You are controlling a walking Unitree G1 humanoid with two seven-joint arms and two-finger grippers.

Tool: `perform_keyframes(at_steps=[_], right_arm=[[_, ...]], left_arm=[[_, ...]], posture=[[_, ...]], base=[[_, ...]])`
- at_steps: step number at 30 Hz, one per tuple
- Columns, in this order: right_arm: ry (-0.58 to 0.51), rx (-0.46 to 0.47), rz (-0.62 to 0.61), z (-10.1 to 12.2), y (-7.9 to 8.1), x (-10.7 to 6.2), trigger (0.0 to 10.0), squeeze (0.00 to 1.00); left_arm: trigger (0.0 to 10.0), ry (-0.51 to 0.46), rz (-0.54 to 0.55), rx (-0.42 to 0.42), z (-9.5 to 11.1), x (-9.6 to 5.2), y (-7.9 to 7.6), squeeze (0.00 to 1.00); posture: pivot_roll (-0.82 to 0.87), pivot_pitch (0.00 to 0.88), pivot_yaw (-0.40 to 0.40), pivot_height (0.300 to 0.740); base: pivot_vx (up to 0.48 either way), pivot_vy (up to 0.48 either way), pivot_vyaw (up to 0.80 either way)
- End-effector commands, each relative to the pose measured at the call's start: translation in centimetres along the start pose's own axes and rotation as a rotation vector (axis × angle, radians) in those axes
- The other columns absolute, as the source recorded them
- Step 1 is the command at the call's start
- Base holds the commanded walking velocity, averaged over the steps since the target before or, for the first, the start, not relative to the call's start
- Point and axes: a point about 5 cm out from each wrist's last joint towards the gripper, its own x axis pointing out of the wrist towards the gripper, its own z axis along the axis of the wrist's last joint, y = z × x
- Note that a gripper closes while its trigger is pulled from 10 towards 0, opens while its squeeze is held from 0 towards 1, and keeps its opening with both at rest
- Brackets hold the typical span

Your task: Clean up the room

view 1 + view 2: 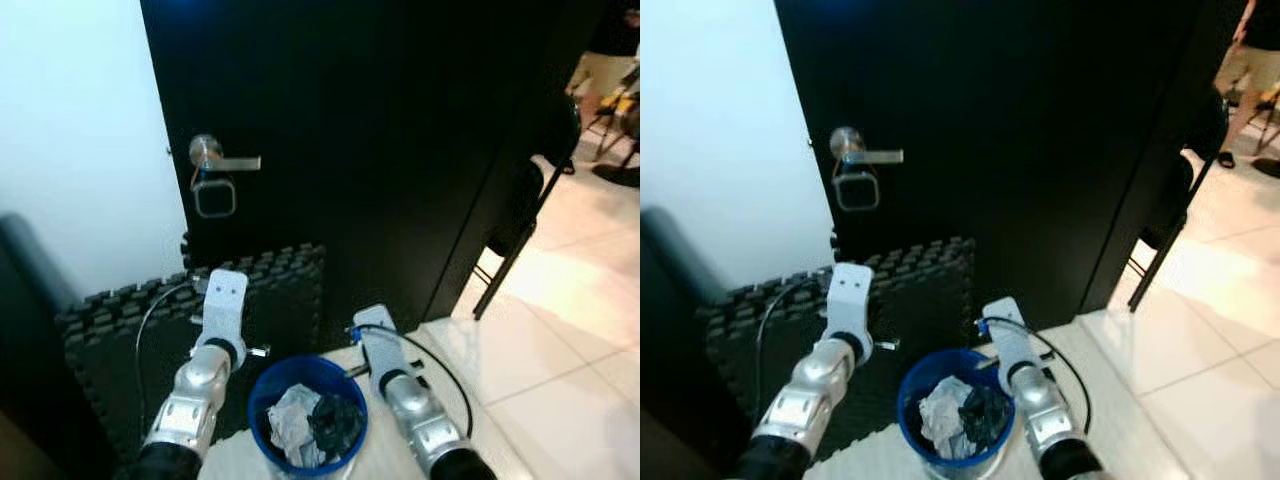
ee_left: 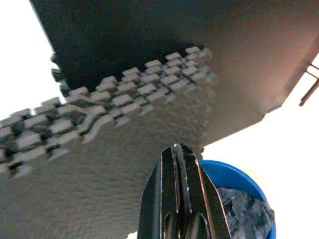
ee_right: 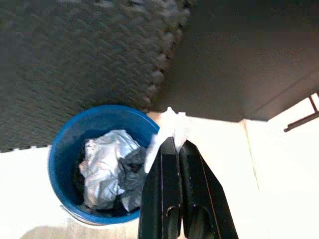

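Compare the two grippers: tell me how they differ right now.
The right gripper is shut on a white paper scrap beside the blue bucket's rim; the left gripper is shut on nothing. The left points toward the grey foam mat, the right toward the bucket's edge. Both hover near the bucket.

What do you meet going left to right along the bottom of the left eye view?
Left arm → blue bin → right arm → white tiled floor.
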Motion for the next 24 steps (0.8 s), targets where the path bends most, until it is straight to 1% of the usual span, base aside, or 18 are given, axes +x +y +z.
perform_keyframes(at_steps=[1, 6, 8, 9, 10, 11, 12, 13, 14, 15, 18, 19, 20, 21, 22, 24], right_arm=[[0.002, -0.013, 0.004, -0.1, 0.0, 0.0, 10.0, 0.0], [0.012, -0.049, 0.041, 0.0, 0.3, 0.3, 10.0, 0.0], [0.037, -0.089, 0.075, 0.0, 0.5, 0.7, 10.0, 0.0], [0.061, -0.116, 0.093, -0.2, 0.6, 0.9, 10.0, 0.0], [0.061, -0.116, 0.093, -0.2, 0.6, 0.9, 10.0, 0.0], [0.088, -0.135, 0.105, -0.4, 0.7, 1.0, 10.0, 0.0], [0.105, -0.145, 0.111, -0.6, 0.7, 1.1, 10.0, 0.0], [0.116, -0.157, 0.114, -0.7, 0.7, 1.1, 10.0, 0.0], [0.123, -0.165, 0.114, -0.7, 0.7, 1.2, 10.0, 0.0], [0.131, -0.166, 0.11, -0.9, 0.7, 1.2, 10.0, 0.0], [0.136, -0.166, 0.108, -1.0, 0.7, 1.2, 10.0, 0.0], [0.149, -0.167, 0.105, -1.3, 0.7, 1.2, 10.0, 0.0], [0.149, -0.167, 0.105, -1.3, 0.7, 1.2, 10.0, 0.0], [0.152, -0.166, 0.102, -1.4, 0.7, 1.2, 10.0, 0.0], [0.152, -0.166, 0.102, -1.4, 0.7, 1.2, 10.0, 0.0], [0.155, -0.144, 0.082, -1.4, 0.4, 1.2, 10.0, 0.0]], left_arm=[[10.0, -0.005, 0.006, 0.024, 0.1, 0.0, 0.2, 0.0], [10.0, 0.014, -0.006, 0.062, -0.2, 0.1, 0.3, 0.0], [10.0, 0.034, -0.04, 0.095, -0.6, 0.1, 0.2, 0.0], [10.0, 0.043, -0.077, 0.151, -0.8, 0.1, 0.0, 0.0], [10.0, 0.043, -0.077, 0.151, -0.8, 0.1, 0.0, 0.0], [10.0, 0.054, -0.118, 0.233, -1.3, -0.1, -0.2, 0.0], [10.0, 0.061, -0.146, 0.289, -1.6, -0.3, -0.3, 0.0], [10.0, 0.072, -0.169, 0.352, -2.0, -0.5, -0.3, 0.0], [10.0, 0.077, -0.183, 0.386, -2.3, -0.7, -0.3, 0.0], [10.0, 0.077, -0.211, 0.402, -2.7, -1.0, -0.4, 0.0], [10.0, 0.076, -0.231, 0.411, -3.0, -1.3, -0.4, 0.0], [10.0, 0.051, -0.304, 0.441, -3.2, -2.3, -0.9, 0.0], [10.0, 0.051, -0.304, 0.441, -3.2, -2.3, -0.9, 0.0], [10.0, 0.036, -0.349, 0.463, -3.2, -2.8, -1.1, 0.0], [10.0, 0.036, -0.349, 0.463, -3.2, -2.8, -1.1, 0.0], [10.0, 0.031, -0.412, 0.508, -3.3, -3.9, -1.2, 0.0]], posture=[[0.03, 0.0, -0.067, 0.74], [0.03, 0.0, -0.066, 0.74], [0.02, 0.0, -0.063, 0.74], [0.03, 0.0, -0.066, 0.74], [0.03, 0.0, -0.066, 0.74], [0.03, 0.012, -0.073, 0.74], [0.03, 0.018, -0.075, 0.74], [0.03, 0.039, -0.081, 0.74], [0.03, 0.046, -0.083, 0.74], [0.04, 0.086, -0.087, 0.74], [0.04, 0.086, -0.087, 0.74], [0.06, 0.152, -0.086, 0.74], [0.06, 0.152, -0.086, 0.74], [0.07, 0.17, -0.083, 0.74], [0.07, 0.17, -0.083, 0.74], [0.08, 0.218, -0.071, 0.74]], base=[[0.0, 0.0, 0.0], [0.0, 0.0, 0.0], [0.0, 0.0, 0.0], [0.0, 0.0, 0.0], [0.0, 0.0, 0.0], [0.0, 0.0, 0.0], [0.0, 0.0, 0.0], [0.0, 0.0, 0.0], [0.0, 0.0, 0.0], [0.0, 0.0, 0.0], [0.0, 0.0, 0.0], [0.0, 0.0, 0.0], [0.0, 0.0, 0.0], [0.0, 0.0, 0.0], [0.0, 0.0, 0.0], [0.0, 0.0, 0.0]])
